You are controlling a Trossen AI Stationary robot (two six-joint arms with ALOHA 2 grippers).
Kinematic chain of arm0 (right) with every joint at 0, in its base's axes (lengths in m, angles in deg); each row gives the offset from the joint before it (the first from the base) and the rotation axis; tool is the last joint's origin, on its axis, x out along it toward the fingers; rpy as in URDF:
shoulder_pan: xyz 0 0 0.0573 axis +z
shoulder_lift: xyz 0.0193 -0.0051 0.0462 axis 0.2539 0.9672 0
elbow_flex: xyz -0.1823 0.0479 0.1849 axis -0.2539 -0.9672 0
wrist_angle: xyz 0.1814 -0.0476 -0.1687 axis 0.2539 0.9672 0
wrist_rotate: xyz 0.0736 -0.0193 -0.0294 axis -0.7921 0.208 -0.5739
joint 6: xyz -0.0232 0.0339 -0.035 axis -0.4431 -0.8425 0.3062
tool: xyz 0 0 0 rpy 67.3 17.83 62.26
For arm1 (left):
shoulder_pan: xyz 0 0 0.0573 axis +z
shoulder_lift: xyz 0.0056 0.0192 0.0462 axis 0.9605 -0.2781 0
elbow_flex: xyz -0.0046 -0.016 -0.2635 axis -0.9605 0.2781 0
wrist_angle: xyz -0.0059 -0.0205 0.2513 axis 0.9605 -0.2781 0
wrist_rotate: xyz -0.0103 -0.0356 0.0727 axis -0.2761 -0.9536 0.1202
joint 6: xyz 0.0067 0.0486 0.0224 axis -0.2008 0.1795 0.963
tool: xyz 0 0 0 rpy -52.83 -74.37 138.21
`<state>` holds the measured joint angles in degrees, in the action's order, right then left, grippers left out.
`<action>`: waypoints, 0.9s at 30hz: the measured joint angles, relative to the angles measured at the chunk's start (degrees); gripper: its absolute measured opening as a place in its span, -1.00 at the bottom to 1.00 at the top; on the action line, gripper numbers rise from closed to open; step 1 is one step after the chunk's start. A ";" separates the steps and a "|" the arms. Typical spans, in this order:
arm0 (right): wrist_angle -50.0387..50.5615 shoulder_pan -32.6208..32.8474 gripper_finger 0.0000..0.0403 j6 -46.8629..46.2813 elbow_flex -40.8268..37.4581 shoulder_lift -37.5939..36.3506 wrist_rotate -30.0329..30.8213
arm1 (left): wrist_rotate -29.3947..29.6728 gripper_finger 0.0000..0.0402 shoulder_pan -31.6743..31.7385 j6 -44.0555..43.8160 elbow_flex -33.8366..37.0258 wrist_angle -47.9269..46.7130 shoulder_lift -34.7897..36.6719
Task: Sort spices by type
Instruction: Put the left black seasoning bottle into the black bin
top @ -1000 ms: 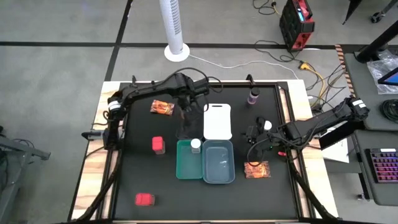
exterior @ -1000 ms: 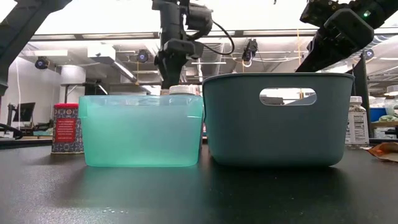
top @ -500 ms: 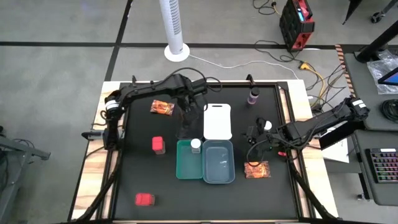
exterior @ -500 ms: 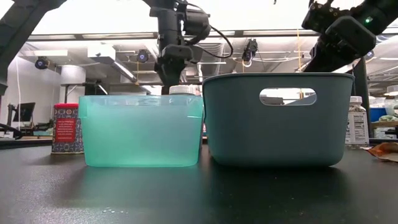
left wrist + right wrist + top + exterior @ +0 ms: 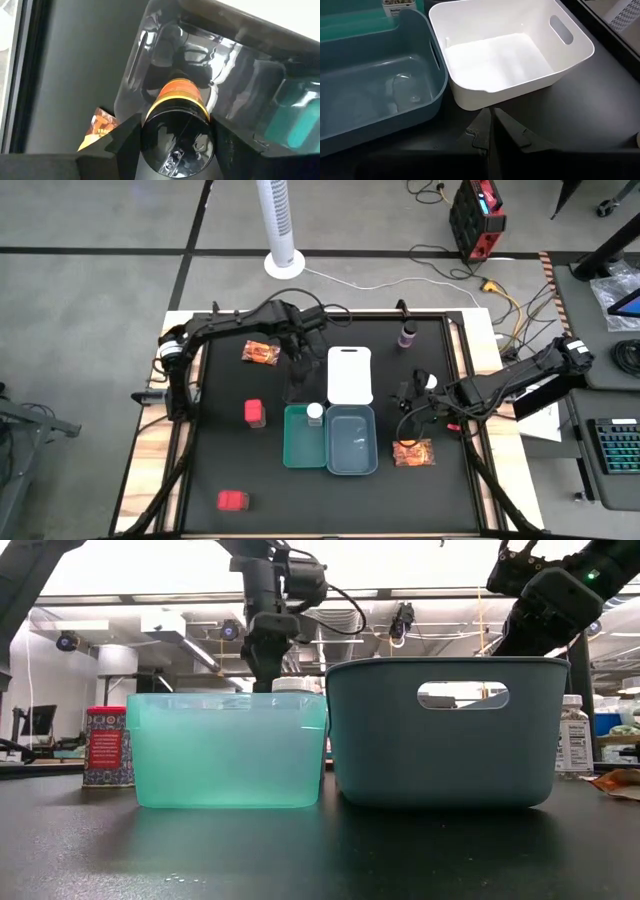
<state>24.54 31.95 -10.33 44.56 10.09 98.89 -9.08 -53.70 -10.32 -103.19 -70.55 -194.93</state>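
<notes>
My left gripper [image 5: 298, 358] is shut on a dark bottle with an orange band [image 5: 176, 125], above the clear tray [image 5: 150, 55], which stands left of the white tray [image 5: 350, 375]. My right gripper [image 5: 408, 402] is shut and empty, right of the grey-blue tray [image 5: 351, 440]. A white-capped jar [image 5: 315, 413] stands in the teal tray [image 5: 300, 442], and another [image 5: 428, 381] stands on the table by my right gripper. The purple bottle [image 5: 407, 335] stands at the far side. Orange packets [image 5: 261, 352] [image 5: 413, 452] and red boxes [image 5: 254, 412] [image 5: 232, 500] lie on the table. My left gripper pinches the dark bottle between its two fingers [image 5: 122, 137], on the sides of the bottle's upper end [image 5: 150, 131]. The fingers come from above and point down along the bottle. The bottle hangs below them, lowered into the clear tray.
The four trays stand together mid-table, the clear and white ones behind the teal and grey-blue ones. A white tower fan [image 5: 280, 230] and cables are on the floor beyond the far edge. A desk with a keyboard [image 5: 615, 450] stands to the right.
My left gripper, still shut on the dark bottle, has shifted a little toward the table's left edge above the clear tray.
</notes>
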 joint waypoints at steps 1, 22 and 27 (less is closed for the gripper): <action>-0.02 0.00 -0.94 -0.09 0.00 0.00 0.00 | -0.02 -0.04 0.04 0.26 0.43 0.61 0.00; -0.02 0.02 -0.94 0.74 -0.02 0.00 -0.35 | 0.09 -0.04 0.97 0.49 3.09 4.00 0.02; -0.01 0.01 -0.94 1.27 -0.02 0.00 -0.35 | 0.09 -0.04 0.97 0.26 3.26 3.94 0.02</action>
<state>24.52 31.95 -9.06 44.54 10.09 98.54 -8.99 -52.73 -10.06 -99.93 -66.61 -194.91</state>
